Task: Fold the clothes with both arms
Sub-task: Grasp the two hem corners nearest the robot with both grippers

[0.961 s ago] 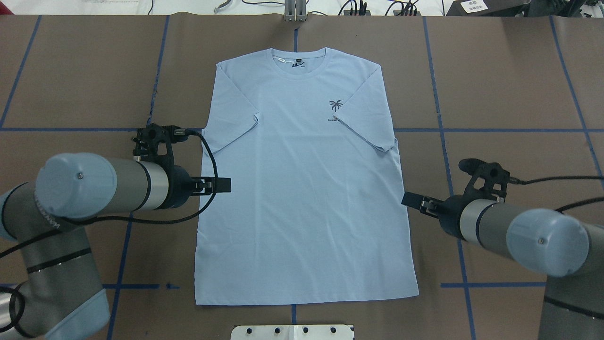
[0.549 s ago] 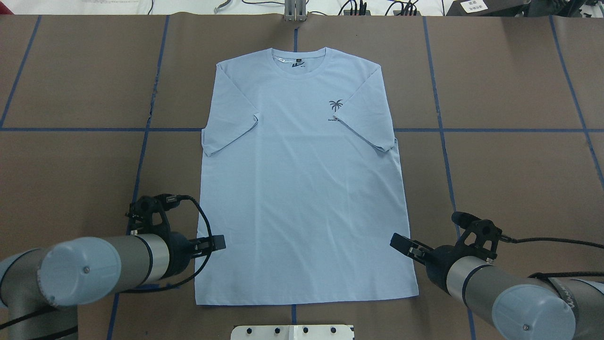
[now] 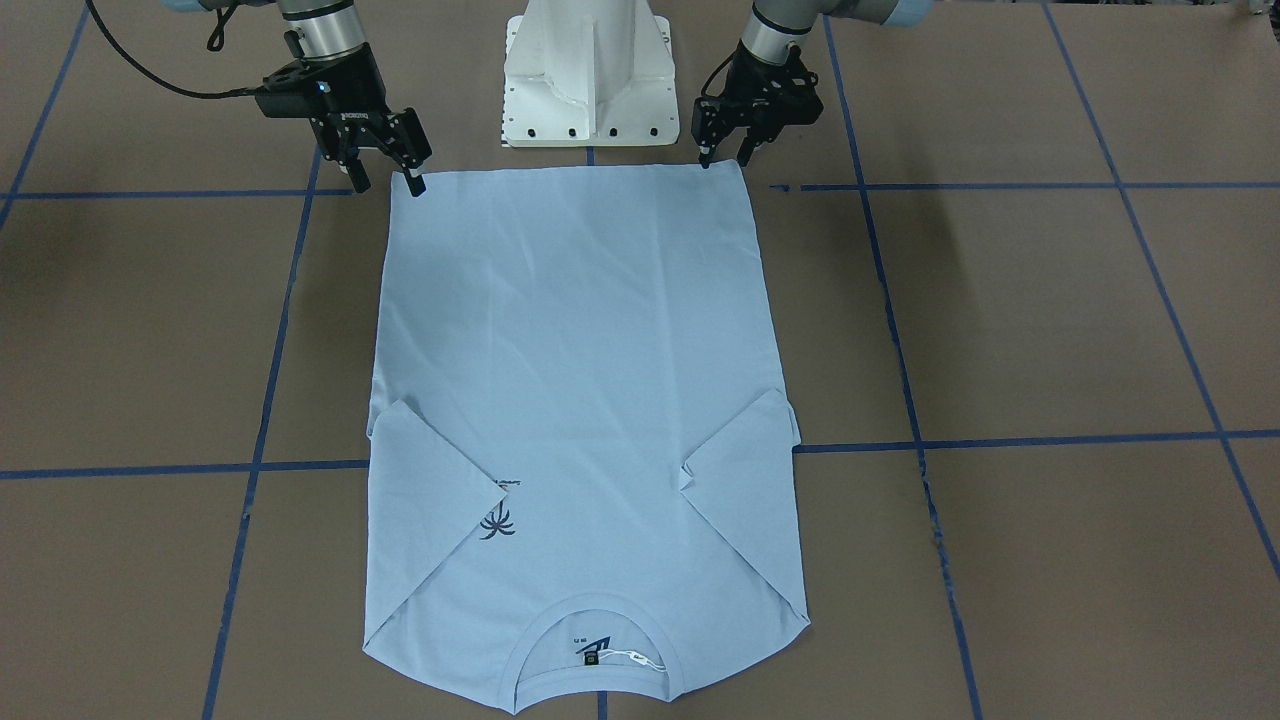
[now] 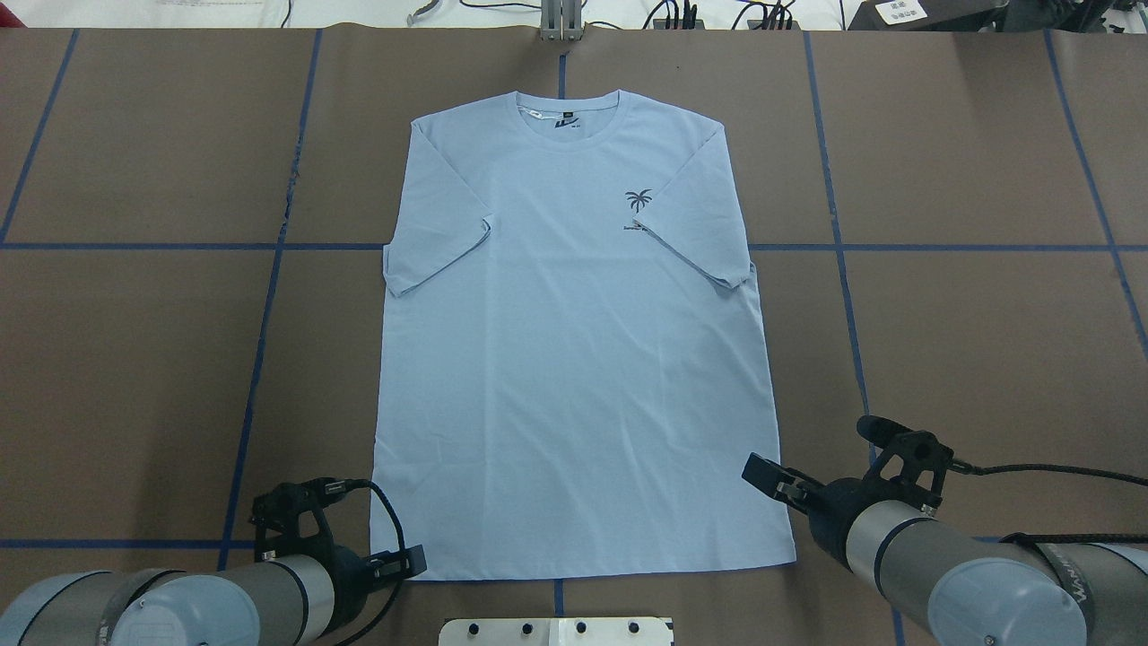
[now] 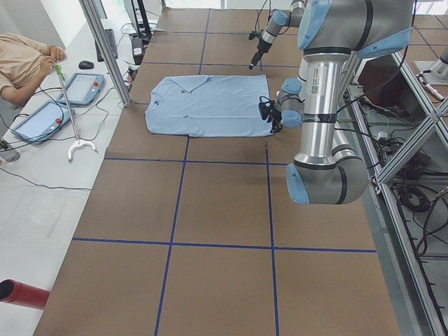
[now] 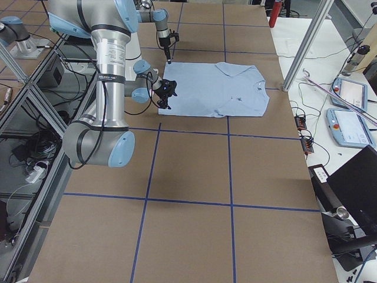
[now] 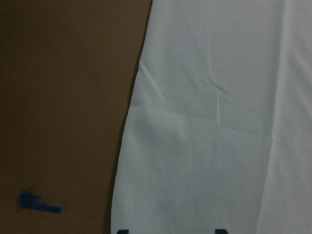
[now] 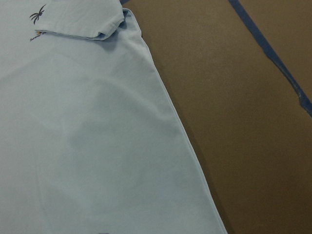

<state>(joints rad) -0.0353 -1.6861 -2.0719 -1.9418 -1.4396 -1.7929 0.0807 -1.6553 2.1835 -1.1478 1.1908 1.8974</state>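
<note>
The light blue T-shirt (image 4: pixel 574 359) lies flat and face up on the brown table, both sleeves folded in, collar at the far end; it also shows in the front view (image 3: pixel 575 400). My left gripper (image 4: pixel 408 563) is open at the hem's left corner, and in the front view (image 3: pixel 722 160) its fingers straddle that corner. The left wrist view shows the shirt's side edge (image 7: pixel 209 122). My right gripper (image 4: pixel 758 471) is open at the hem's right corner, seen open in the front view (image 3: pixel 388 186). The right wrist view shows the shirt (image 8: pixel 87 146) and palm print (image 8: pixel 36 13). Neither gripper holds cloth.
The white pedestal base (image 3: pixel 590 70) stands just behind the hem, between the arms. Blue tape lines (image 4: pixel 269 296) cross the brown table. A metal post (image 4: pixel 561 22) stands at the far edge. An operator (image 5: pixel 24 59) and tablets sit beyond the far end.
Both arms have drawn back along the shirt's sides toward the hem. The left gripper went from mid-side to the hem corner. The right moved less. The shirt has not moved.
</note>
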